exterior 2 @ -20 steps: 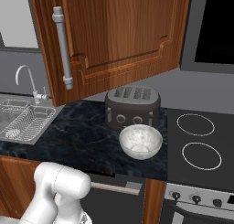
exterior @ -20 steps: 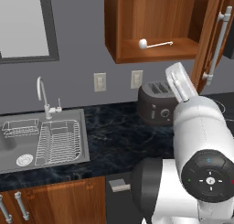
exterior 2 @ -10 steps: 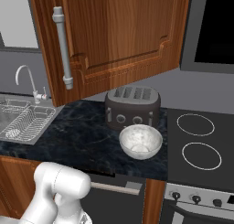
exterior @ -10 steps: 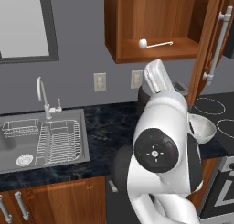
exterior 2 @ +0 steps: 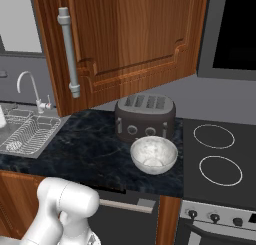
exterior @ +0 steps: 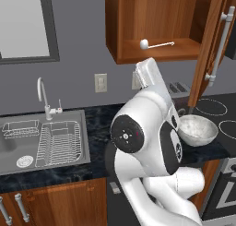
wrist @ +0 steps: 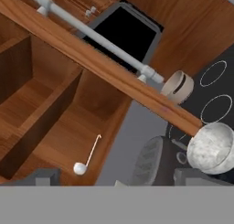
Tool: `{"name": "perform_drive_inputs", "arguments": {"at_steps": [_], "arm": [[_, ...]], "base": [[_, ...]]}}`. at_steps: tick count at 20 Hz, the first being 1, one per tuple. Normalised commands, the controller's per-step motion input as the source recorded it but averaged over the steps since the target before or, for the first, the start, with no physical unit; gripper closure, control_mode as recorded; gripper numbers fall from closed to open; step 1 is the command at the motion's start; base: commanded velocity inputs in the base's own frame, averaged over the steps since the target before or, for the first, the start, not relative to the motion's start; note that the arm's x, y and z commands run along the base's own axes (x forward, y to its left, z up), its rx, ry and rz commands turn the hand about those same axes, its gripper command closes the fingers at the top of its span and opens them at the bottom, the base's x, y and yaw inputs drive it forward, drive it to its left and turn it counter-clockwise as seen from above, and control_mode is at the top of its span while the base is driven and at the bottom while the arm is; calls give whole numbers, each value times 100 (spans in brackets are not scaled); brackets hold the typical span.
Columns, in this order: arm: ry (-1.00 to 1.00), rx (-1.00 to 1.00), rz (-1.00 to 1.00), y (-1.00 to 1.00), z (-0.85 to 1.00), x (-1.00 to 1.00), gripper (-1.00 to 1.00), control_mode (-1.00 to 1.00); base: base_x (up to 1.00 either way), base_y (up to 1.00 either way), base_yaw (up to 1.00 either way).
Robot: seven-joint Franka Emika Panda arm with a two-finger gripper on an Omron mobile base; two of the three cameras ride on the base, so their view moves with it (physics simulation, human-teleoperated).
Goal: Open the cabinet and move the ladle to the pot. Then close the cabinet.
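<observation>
Pincer [wrist: 114,179] gapes wide and holds nothing, its tips clear of everything. Ladle [exterior: 156,44] lies flat on the shelf of the open cabinet [exterior: 152,24], slim pale handle, small whitish bowl. Pot [wrist: 178,87] sits beyond the door.

1 ladle [wrist: 87,161], 1 pot [wrist: 178,87], 1 bowl [exterior 2: 153,154], 1 toaster [exterior 2: 145,116]

In the left base view the arm [exterior: 147,142] swings across from the right edge toward the middle; its dark round joint cap, a second ago low at the right, now sits near the middle, facing the sink side; the white bowl [exterior: 197,129] on the worktop, hidden behind the arm a second ago, now shows fully at the right; the toaster [exterior: 177,87] is now mostly hidden.
</observation>
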Motion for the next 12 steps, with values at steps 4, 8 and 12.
{"name": "perform_drive_inputs", "arguments": {"at_steps": [4, 8, 12], "arm": [[-9, 0, -10, 0, -9, 32, -100, -100], [-15, 0, -10, 0, -3, 24, -100, -100], [-17, 0, -10, 0, 0, 6, -100, -100]], "base": [[0, 0, 0], [0, 0, 0], [0, 0, 0]]}}
